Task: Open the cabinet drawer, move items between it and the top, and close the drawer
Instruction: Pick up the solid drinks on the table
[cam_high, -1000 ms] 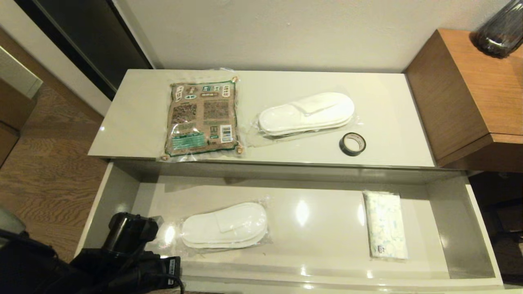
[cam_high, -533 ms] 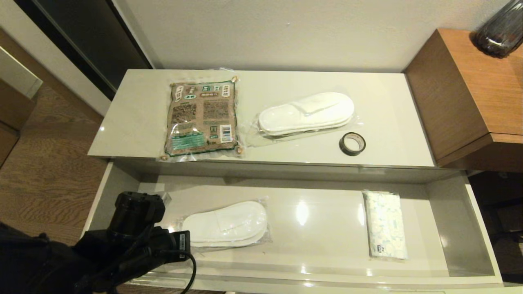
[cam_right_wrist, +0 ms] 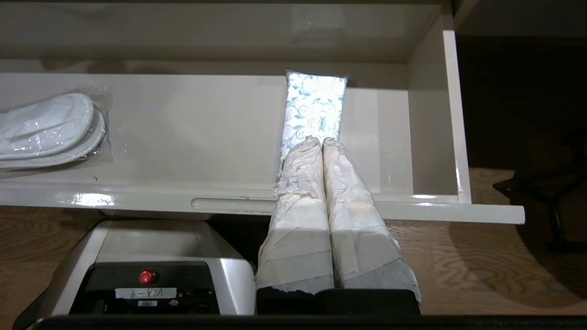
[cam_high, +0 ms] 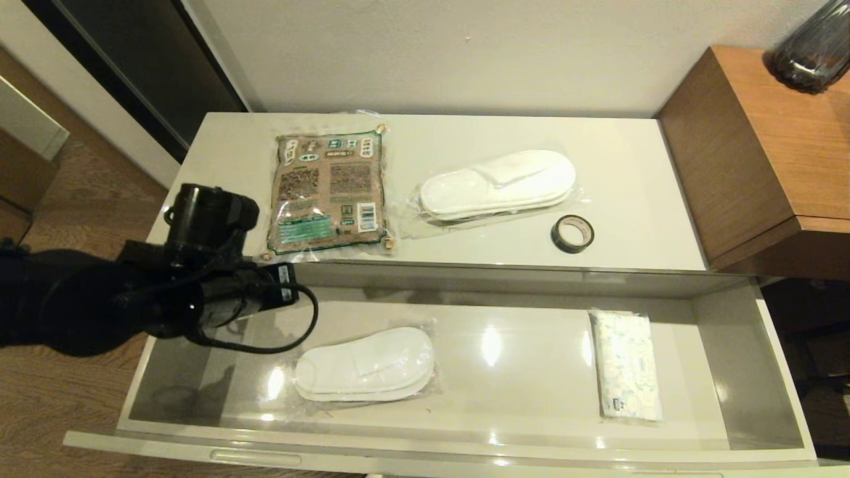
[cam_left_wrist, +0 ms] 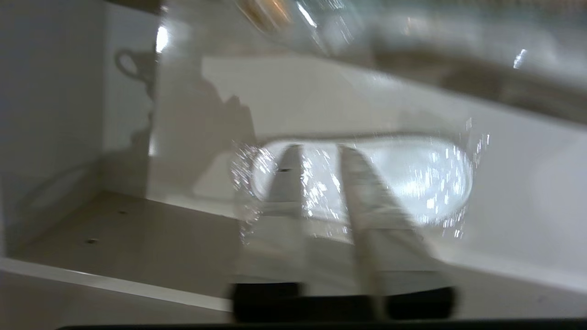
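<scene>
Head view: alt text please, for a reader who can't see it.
An open drawer holds wrapped slippers and a patterned packet. The cabinet top holds a brown packet, more slippers and tape. The left arm hangs over the drawer's left end.

Warm indoor light from overhead; we see bright specular spots on the glossy drawer [cam_high: 531,358] floor and along its front edge. The top [cam_high: 219,192] is evenly lit, with soft shadow under its front lip falling into the drawer. The left arm [cam_high: 133,299] reads near-black with little detail and throws a faint shadow on the drawer's left wall. The left wrist view is heavily motion-blurred; glare sparkles on the slippers [cam_left_wrist: 412,178] wrap and the fingers [cam_left_wrist: 362,201] are smeared. The right wrist view is sharp, dark at the right side. Head view corners bend slightly.
</scene>
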Robot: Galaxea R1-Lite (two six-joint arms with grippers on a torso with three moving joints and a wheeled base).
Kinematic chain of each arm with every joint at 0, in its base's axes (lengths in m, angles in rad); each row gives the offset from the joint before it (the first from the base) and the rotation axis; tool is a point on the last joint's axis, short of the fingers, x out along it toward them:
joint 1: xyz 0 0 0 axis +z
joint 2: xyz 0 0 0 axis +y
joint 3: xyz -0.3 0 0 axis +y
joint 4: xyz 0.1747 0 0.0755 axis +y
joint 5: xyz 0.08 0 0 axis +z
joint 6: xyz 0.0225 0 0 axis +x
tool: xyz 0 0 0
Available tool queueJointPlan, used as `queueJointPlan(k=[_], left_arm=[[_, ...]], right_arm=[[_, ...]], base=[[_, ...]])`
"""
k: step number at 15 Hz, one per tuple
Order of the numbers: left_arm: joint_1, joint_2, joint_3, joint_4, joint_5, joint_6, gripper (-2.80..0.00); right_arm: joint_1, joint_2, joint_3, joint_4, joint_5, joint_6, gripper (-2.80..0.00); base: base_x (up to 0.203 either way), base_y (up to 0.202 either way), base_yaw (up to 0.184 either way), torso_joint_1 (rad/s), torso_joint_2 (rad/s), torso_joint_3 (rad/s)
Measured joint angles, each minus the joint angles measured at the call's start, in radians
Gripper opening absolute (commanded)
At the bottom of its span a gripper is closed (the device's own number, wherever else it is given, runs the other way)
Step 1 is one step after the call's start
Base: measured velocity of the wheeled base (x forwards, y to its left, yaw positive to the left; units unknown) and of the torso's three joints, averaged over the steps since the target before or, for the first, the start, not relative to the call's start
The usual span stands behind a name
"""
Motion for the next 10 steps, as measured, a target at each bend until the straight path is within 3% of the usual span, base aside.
queueJointPlan(k=[2, 4, 8, 10], left_arm=[[0.054, -0.005, -0.076, 0.106, -0.045, -0.012, 0.00], [0.121, 0.002, -0.167, 0.188, -0.153, -0.061, 0.00], [0.322, 0.090, -0.448, 0.352, -0.532, -0.220, 0.00], [0.368, 0.160, -0.547, 0.374, -0.664, -0.295, 0.00]], right_arm=[[0.001, 0.000, 0.000, -0.001, 0.000, 0.000, -2.80], [0.001, 0.000, 0.000, 0.000, 0.000, -0.001, -2.80], [0.001, 0.000, 0.000, 0.000, 0.000, 0.000, -2.80], [0.001, 0.000, 0.000, 0.000, 0.000, -0.001, -2.80]], base=[[0.000, 0.000, 0.000, 0.000, 0.00, 0.000], [0.000, 0.000, 0.000, 0.000, 0.00, 0.000], [0.000, 0.000, 0.000, 0.000, 0.00, 0.000], [0.000, 0.000, 0.000, 0.000, 0.00, 0.000]])
